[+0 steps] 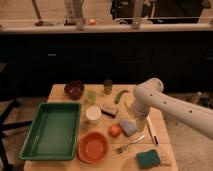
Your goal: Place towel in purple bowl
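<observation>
The gripper (134,118) hangs released, jaws spread, above the towel (128,128) by the right edge of the table (162,126). A white cup (93,114) and a green cup (91,96) stand between the towel and the purple bowl (74,90) at the far-left corner.

Two bowls (74,90) (93,147), one towel (128,128), one sponge (148,159), one tray (52,132)

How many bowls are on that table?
2. The purple bowl sits at the far left corner; the orange bowl at the near edge, beside the green tray. The gripper hangs over the towel; the arm may hide more.
</observation>
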